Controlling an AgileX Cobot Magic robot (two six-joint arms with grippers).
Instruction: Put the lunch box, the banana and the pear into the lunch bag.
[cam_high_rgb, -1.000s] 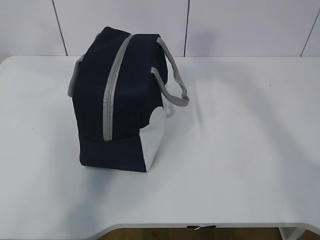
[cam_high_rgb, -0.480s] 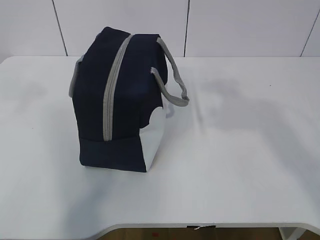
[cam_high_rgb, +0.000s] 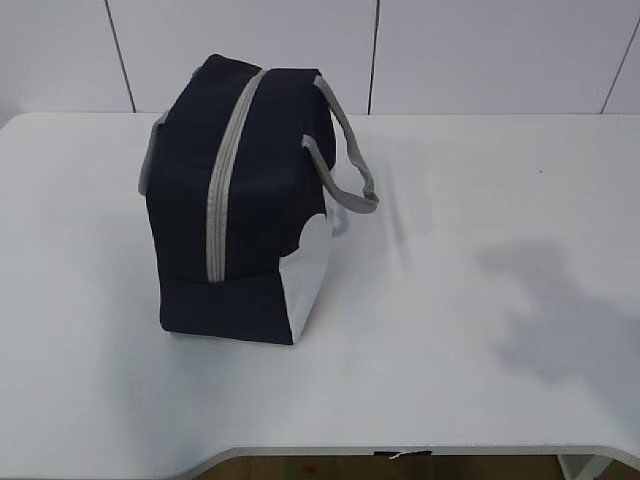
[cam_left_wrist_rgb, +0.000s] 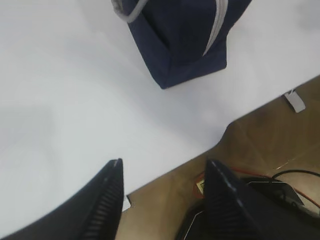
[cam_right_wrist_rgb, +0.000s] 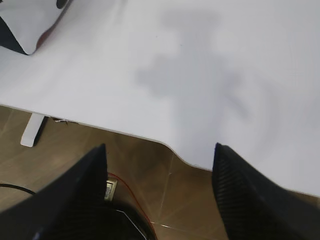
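Observation:
The navy lunch bag stands on the white table, left of centre, with its grey zipper closed and its grey handles hanging to the sides. It also shows at the top of the left wrist view, and one corner of it in the right wrist view. The lunch box, the banana and the pear are out of view. My left gripper is open and empty above the table's front edge. My right gripper is open and empty, also above the front edge. Neither gripper shows in the exterior view.
The table's front edge has a curved cut-out. Brown floor with cables and a dark base lies below the edge in both wrist views. An arm's shadow lies on the table's right side.
The bag has not moved. The shadow on the table's right side has shifted toward the front right and grown darker.

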